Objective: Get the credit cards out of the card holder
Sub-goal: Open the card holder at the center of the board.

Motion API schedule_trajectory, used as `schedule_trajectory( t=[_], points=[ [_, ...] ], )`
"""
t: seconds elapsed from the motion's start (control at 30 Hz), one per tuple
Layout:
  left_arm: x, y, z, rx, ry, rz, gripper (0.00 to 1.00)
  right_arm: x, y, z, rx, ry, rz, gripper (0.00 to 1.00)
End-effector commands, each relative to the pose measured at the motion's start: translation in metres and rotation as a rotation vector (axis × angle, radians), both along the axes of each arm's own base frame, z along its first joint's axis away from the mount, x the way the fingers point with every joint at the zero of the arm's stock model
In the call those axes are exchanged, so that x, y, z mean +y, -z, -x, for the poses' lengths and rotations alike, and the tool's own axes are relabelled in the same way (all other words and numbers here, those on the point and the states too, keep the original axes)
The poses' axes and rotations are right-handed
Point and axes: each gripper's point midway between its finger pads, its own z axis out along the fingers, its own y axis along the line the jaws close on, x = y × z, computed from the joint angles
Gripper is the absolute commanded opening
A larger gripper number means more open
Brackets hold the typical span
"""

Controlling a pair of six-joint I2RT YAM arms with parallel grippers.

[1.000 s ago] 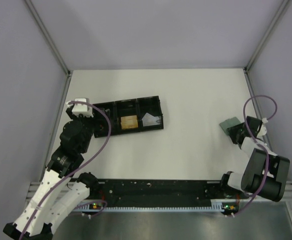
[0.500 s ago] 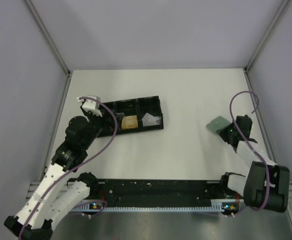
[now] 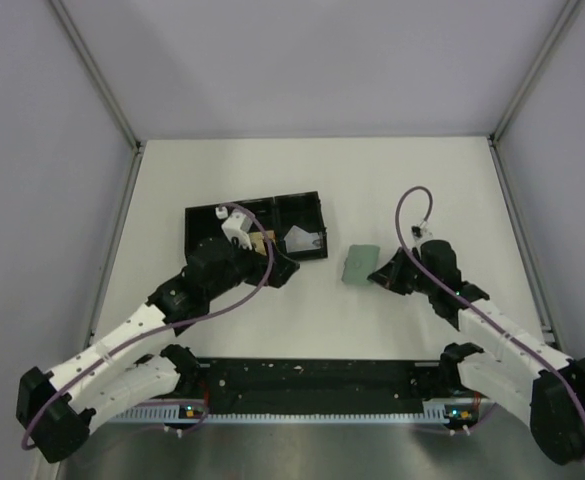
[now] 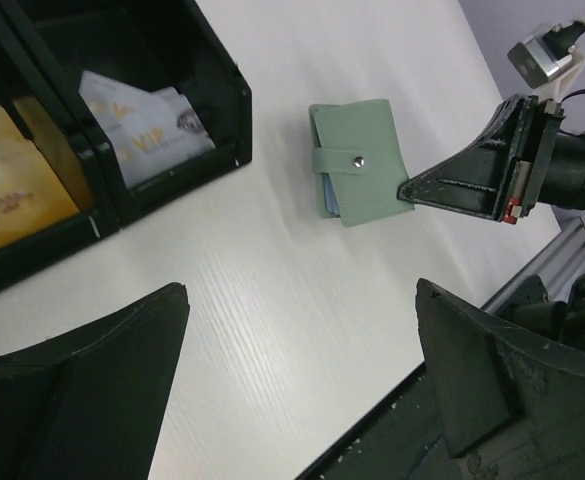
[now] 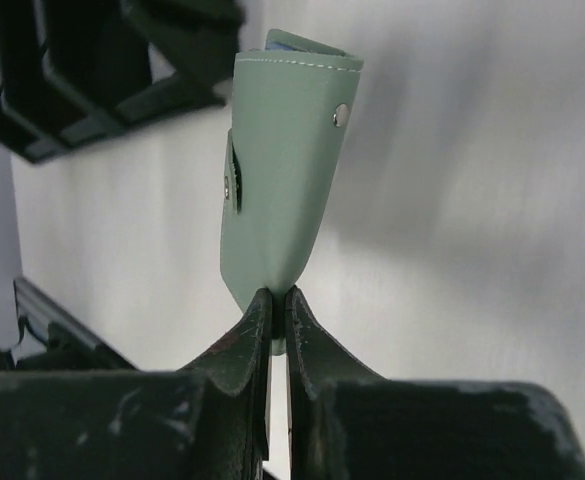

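Card holder (image 4: 364,180) looks pale green, snapped shut, pinched by right tool (image 5: 278,302).

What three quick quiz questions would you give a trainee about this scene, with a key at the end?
1. True or false: the card holder has its tab snapped shut.
2. Whose fingers pinch the card holder by its edge? A) left gripper B) right gripper C) neither
3. Fill in: the tan card and the silvery card lie in neighbouring compartments of the black ____.

Key: 1 true; 2 B; 3 tray.
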Motion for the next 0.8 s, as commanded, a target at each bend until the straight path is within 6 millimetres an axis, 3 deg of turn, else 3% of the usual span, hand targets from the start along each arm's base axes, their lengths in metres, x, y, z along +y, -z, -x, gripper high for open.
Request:
schedule_trajectory(
  t=[0.0,0.13,0.3,0.63,0.77],
  points=[
    [-0.027,0.0,0.0,0.033,-0.038,0.119,0.99,0.045,-0.033,0.024,-0.128,-0.184,-0.11,0.0],
    [-0.045,0.026,0.007,0.111,-0.029,0.111,0.98,0.072,-0.051,0.048,-0.204,-0.303,-0.187,0.0],
    [-0.062,0.042,0.012,0.175,-0.036,0.206,0.98,0.09,-0.075,0.066,-0.284,-0.399,-0.277,0.0],
    [-0.08,0.021,0.015,0.112,0.029,0.351,0.97,0.1,-0.086,0.083,-0.324,-0.477,-0.369,0.0],
    [-0.083,0.03,0.012,0.131,0.019,0.331,0.94,0.101,-0.091,0.086,-0.341,-0.496,-0.389,0.0]
  ],
)
